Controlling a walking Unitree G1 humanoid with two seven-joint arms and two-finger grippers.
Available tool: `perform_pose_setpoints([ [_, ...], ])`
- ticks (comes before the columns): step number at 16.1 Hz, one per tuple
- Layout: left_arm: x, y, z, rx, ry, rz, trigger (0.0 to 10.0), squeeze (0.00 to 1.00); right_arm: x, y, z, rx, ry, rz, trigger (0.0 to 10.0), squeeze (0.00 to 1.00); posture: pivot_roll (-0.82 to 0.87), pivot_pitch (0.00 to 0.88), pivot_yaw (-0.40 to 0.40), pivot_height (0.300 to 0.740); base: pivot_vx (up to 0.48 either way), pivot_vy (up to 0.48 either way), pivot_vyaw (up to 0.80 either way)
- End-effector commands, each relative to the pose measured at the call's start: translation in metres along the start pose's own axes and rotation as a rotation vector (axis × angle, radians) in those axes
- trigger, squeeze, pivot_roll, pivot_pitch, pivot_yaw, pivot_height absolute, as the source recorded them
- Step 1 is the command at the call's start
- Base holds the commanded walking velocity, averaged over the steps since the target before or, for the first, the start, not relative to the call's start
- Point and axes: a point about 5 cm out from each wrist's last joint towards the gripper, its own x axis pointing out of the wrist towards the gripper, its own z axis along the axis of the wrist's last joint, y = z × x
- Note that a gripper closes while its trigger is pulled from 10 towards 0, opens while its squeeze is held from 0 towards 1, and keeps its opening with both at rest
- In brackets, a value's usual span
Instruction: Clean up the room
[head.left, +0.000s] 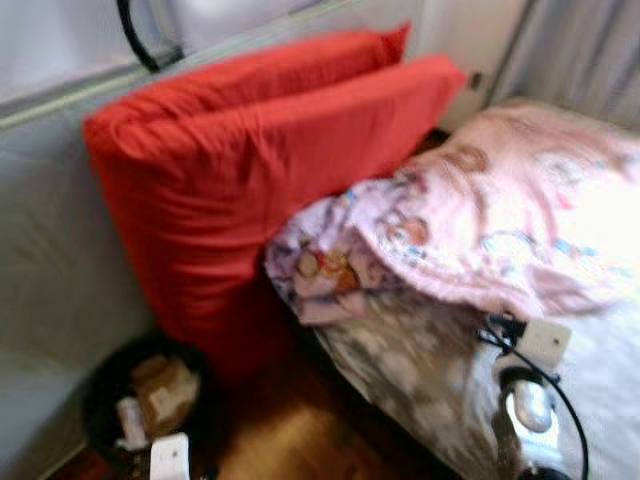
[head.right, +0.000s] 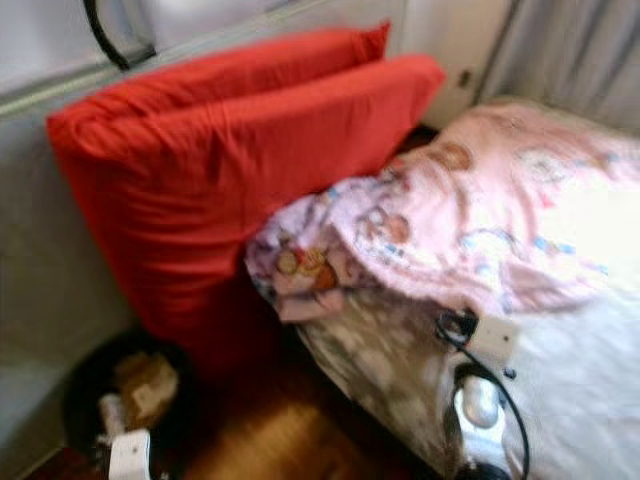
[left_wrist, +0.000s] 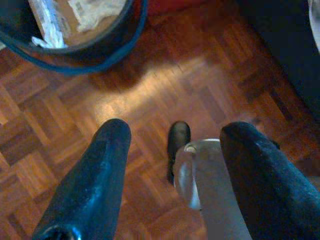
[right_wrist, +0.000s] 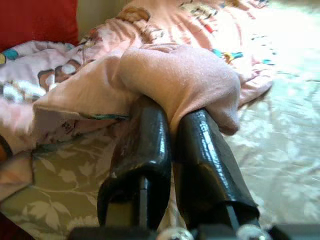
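Head views, blurred: a folded red cushion leans against the wall; pink blanket (head.left: 500, 220) lies bunched on the bed (head.left: 420, 380); black bin (head.left: 140, 400) stands on the floor below.

Left wrist view: left gripper (left_wrist: 175, 165) spread wide above the parquet floor (left_wrist: 165, 85), near the bin.

Right wrist view: right gripper (right_wrist: 172, 130) pressed together, pinching a fold of the blanket.

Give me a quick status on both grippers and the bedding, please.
Right gripper shut on a fold of the pink blanket. Left gripper open over the parquet floor, near the black bin. A folded red cushion leans against the wall.
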Motion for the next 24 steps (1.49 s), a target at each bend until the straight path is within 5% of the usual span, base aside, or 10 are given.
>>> perform_pose_setpoints([
  [1,-0.002,0.004,-0.006,0.001,0.027,0.012,10.0,0.00,0.002,0.000,0.005,0.013,-0.027,-0.011,10.0,0.00,0.00,0.092,0.003,0.740,-0.281,0.000,0.00],
  [11,-0.002,0.003,-0.006,0.011,0.033,0.016,10.0,0.00,0.003,0.029,0.024,-0.094,-0.142,0.131,10.0,0.00,0.00,0.098,-0.008,0.740,-0.139,0.000,0.00],
  [20,-0.002,0.002,-0.006,0.006,0.033,0.012,10.0,0.00,-0.009,0.005,-0.034,-0.110,0.272,0.022,10.0,0.00,0.00,0.098,-0.010,0.740,0.000,0.000,0.00],
  [24,-0.001,0.003,-0.006,0.010,0.031,0.011,10.0,0.00,-0.029,-0.016,-0.067,-0.159,0.486,-0.040,10.0,0.00,0.00,0.100,-0.010,0.740,0.000,0.000,0.00],
])
